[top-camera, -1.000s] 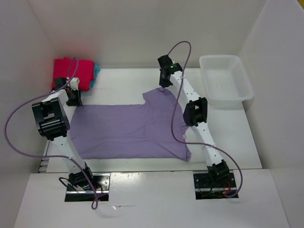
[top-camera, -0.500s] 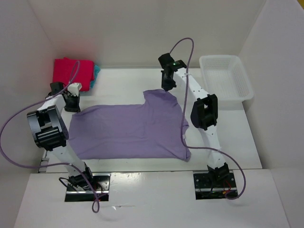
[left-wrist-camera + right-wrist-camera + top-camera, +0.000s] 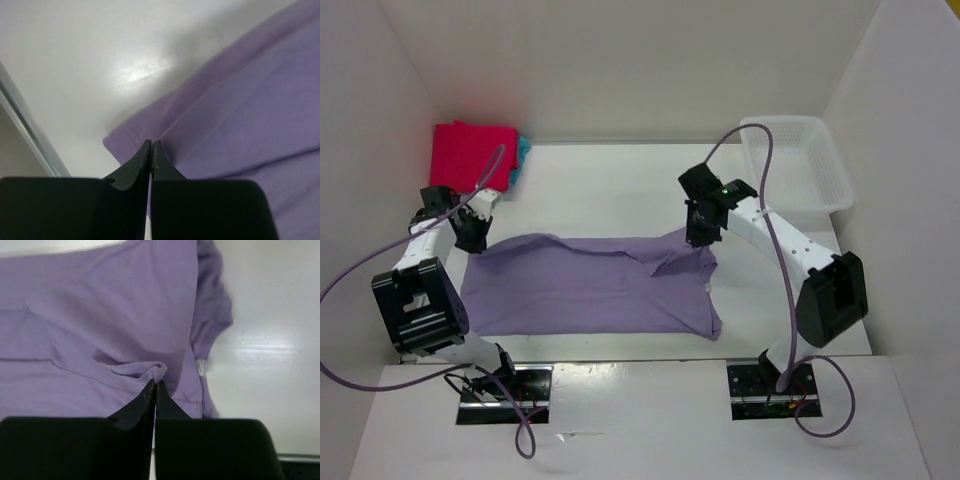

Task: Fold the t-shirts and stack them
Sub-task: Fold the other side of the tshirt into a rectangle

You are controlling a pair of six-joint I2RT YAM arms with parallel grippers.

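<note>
1. Since a sec ago, both my arms have pulled back toward the near side. The far edge of the lavender shirt (image 3: 590, 285) has come along, so it now lies closer to the near edge. My L gripper (image 3: 470, 232) was partly open then and is now clamped.
2. L gripper: fingers pressed fully together, pinching the shirt's far-left corner. In the wrist view a cloth crease runs straight into the tips.
3. R gripper (image 3: 700, 232): fingers also pressed fully together, nipping a small pucker of lavender cloth at the far-right end, by the bunched sleeve.
4. Lavender shirt: lies mid table (image 3: 610, 180) between my two arms. Near edge flat, far edge rumpled and sagging between the two grips.
5. Magenta-red shirt (image 3: 470, 152): folded, in the far-left corner by the wall. Turquoise shirt (image 3: 523, 152) peeks out at its right side, touching it.
6. White mesh basket (image 3: 795, 170): far right, apart from the lavender shirt.
</note>
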